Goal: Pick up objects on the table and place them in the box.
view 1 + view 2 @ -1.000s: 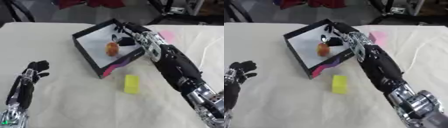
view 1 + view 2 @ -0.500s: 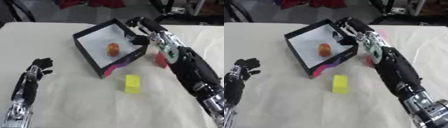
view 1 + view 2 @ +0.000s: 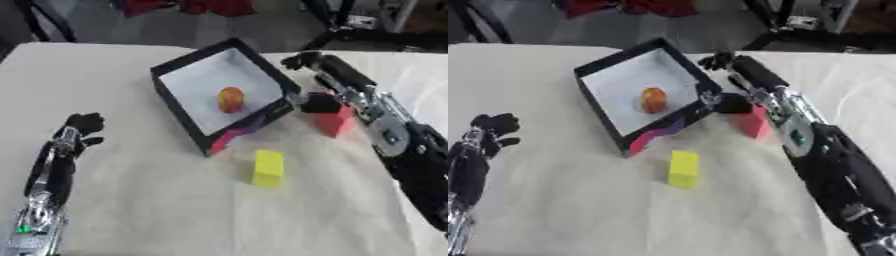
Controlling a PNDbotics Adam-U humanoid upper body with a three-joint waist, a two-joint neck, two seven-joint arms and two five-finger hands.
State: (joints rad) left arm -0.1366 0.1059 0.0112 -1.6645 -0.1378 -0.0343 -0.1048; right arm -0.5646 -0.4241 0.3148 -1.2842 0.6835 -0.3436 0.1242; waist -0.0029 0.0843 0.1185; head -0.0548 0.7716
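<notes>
Cream cloth covers the table, with dark clutter beyond its far edge. Just outside the box's [image 3: 197,102] right wall, the right hand [image 3: 317,103] sits above the red block [image 3: 336,120]; whether its fingers are curled I cannot tell. It has pulled back out of the box, where an orange fruit [image 3: 231,99] lies. Red block and yellow block [image 3: 268,168] look light and stiff, best pinched across flat opposite faces. The left hand [image 3: 83,124] is open, empty, unchanged.

Orange fruit [image 3: 230,99] inside black box [image 3: 182,106]; red block [image 3: 336,120], yellow block [image 3: 268,168] outside.
</notes>
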